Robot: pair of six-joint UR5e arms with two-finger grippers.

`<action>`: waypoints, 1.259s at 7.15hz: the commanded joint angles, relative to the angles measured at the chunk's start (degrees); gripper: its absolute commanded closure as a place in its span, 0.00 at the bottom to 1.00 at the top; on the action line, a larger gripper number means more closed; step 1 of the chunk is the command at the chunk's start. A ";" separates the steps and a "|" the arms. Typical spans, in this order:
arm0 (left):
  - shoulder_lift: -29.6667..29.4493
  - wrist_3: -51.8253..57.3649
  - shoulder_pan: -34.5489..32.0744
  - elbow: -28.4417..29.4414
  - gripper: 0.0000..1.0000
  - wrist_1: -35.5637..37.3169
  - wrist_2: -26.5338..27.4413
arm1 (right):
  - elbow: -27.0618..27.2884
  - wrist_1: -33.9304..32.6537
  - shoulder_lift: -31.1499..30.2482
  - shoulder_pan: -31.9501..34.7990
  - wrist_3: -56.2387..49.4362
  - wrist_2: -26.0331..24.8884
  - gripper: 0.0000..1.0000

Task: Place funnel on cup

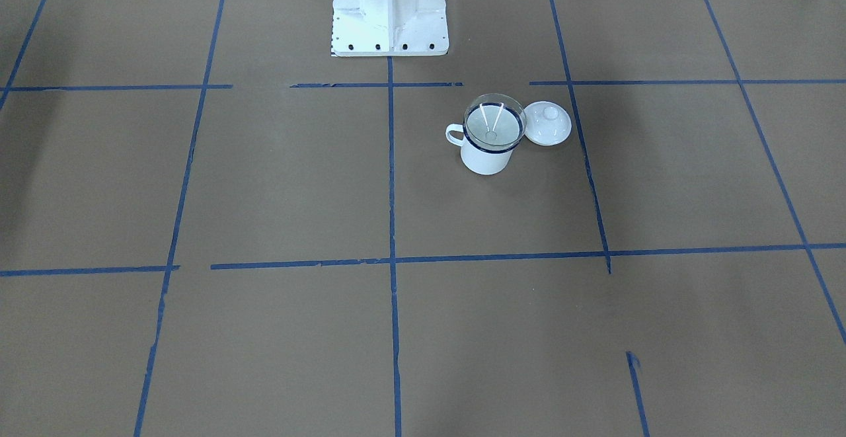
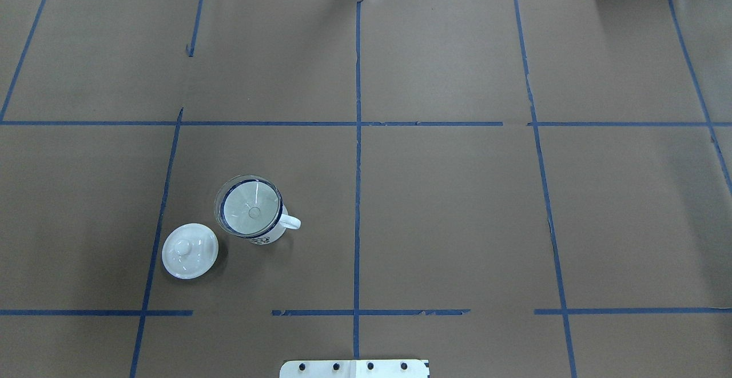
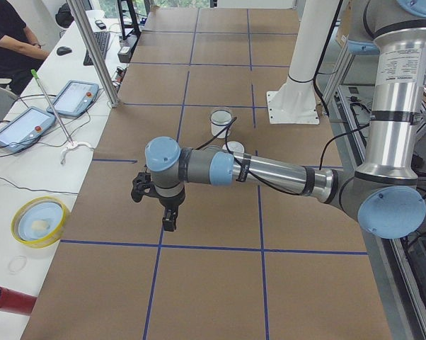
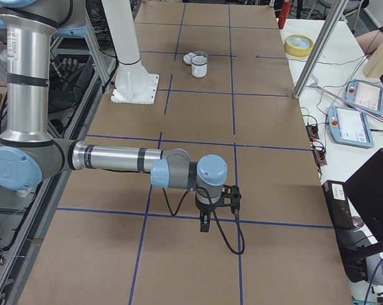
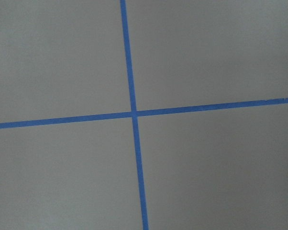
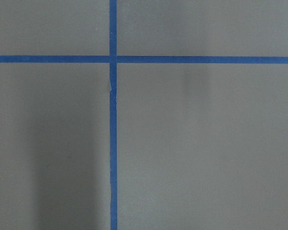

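The clear funnel sits upright in the mouth of the white mug with the dark blue rim, its wide rim standing above the mug's rim. In the overhead view the funnel covers the cup, whose handle points right. Both grippers are far from the cup and show only in the side views. The left gripper hangs over bare table in the exterior left view. The right gripper hangs over bare table in the exterior right view. I cannot tell whether either is open or shut. Both wrist views show only brown paper and blue tape.
A round white knobbed lid lies on the table right beside the cup, also in the overhead view. The white robot pedestal stands at the table's edge. A yellow bowl and tablets lie on the side bench.
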 commanded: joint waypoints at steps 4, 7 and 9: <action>4.17 0.04 -1.85 0.50 0.00 -0.02 -0.06 | 0.00 0.00 0.00 0.00 0.00 0.00 0.00; 3.39 -0.14 -1.67 1.82 0.00 -0.99 -0.15 | 0.00 0.00 0.00 0.00 0.00 0.00 0.00; 3.29 -0.23 -1.67 1.74 0.00 -0.64 0.02 | 0.09 0.00 0.00 0.00 0.00 0.00 0.00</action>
